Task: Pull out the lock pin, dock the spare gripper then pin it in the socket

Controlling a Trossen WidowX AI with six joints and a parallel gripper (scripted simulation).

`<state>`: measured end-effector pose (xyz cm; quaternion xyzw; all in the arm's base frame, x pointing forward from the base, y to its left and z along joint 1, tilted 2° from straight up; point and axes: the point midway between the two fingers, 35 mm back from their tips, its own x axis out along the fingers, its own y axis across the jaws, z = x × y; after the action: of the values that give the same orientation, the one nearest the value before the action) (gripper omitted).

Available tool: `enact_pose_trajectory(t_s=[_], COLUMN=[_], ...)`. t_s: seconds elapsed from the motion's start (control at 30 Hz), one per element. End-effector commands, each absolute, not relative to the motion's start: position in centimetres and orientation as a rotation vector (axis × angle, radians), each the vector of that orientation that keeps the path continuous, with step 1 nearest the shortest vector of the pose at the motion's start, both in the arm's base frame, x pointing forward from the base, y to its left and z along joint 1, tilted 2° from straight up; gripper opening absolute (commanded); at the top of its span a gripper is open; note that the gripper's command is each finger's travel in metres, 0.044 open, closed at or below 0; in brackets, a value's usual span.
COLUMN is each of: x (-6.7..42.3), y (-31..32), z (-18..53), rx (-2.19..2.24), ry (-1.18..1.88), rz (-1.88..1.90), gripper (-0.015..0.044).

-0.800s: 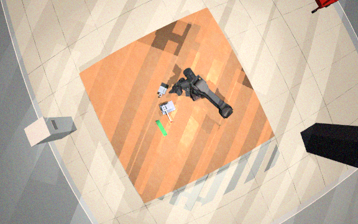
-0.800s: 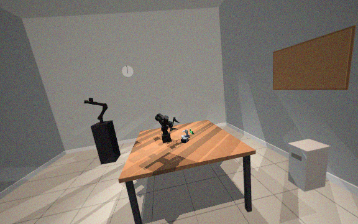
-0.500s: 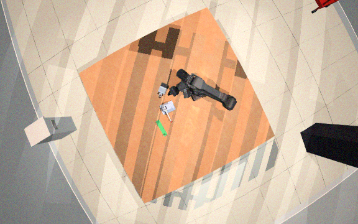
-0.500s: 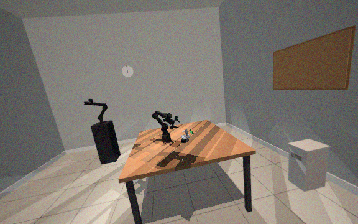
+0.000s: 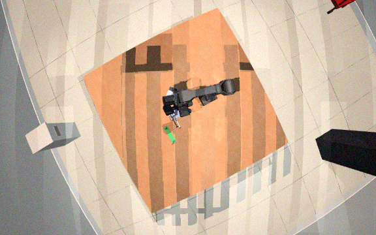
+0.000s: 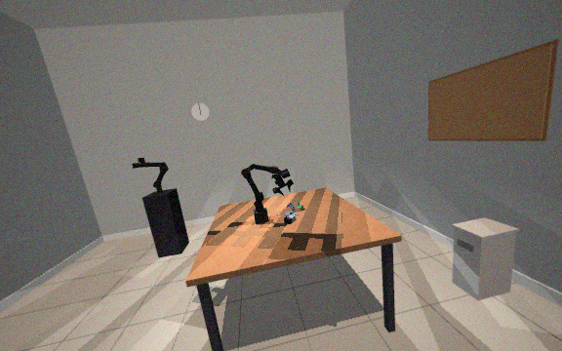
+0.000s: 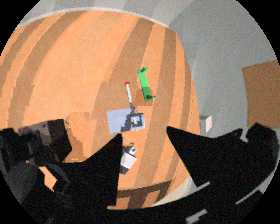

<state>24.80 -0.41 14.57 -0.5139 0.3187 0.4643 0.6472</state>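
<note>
The light grey mount (image 7: pixel 126 121) (image 6: pixel 291 213) stands on the wooden table (image 5: pixel 207 156). The thin lock pin (image 7: pixel 128 91) (image 5: pixel 177 124), red at its tip, sticks out of the mount's far side. The small grey spare gripper (image 7: pixel 128 157) (image 5: pixel 168 93) (image 6: pixel 288 220) lies on the table a little nearer the arm's base and is partly hidden by the arm from above. My gripper (image 7: pixel 144 132) (image 5: pixel 175 112) (image 6: pixel 284 183) is open and empty. It hangs well above the mount and touches nothing.
A green bar (image 5: pixel 170 134) (image 7: pixel 145 84) (image 6: pixel 301 206) lies on the table just beyond the pin. The arm's base (image 5: pixel 228 87) stands near the table's middle. A black pedestal (image 6: pixel 165 221) with a second arm and a white box (image 6: pixel 483 255) stand on the floor.
</note>
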Motion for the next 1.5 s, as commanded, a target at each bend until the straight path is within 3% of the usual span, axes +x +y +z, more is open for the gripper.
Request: enact_pose_trajectory(t_s=[0.0, 0.3, 0.5, 0.7, 1.47], x=[26.7, 29.1, 29.2, 29.6, 29.8], y=[2.4, 10.0, 10.0, 9.9, 10.3], z=[14.2, 12.3, 11.5, 5.7, 2.4], rx=[-1.14, -1.206, -1.207, -1.21, -1.21], ry=[0.865, 1.151, 1.15, 1.147, 1.147], rz=[1.136, 1.199, 1.199, 1.205, 1.205], gripper=[0.03, 0.03, 0.03, 0.03, 0.03])
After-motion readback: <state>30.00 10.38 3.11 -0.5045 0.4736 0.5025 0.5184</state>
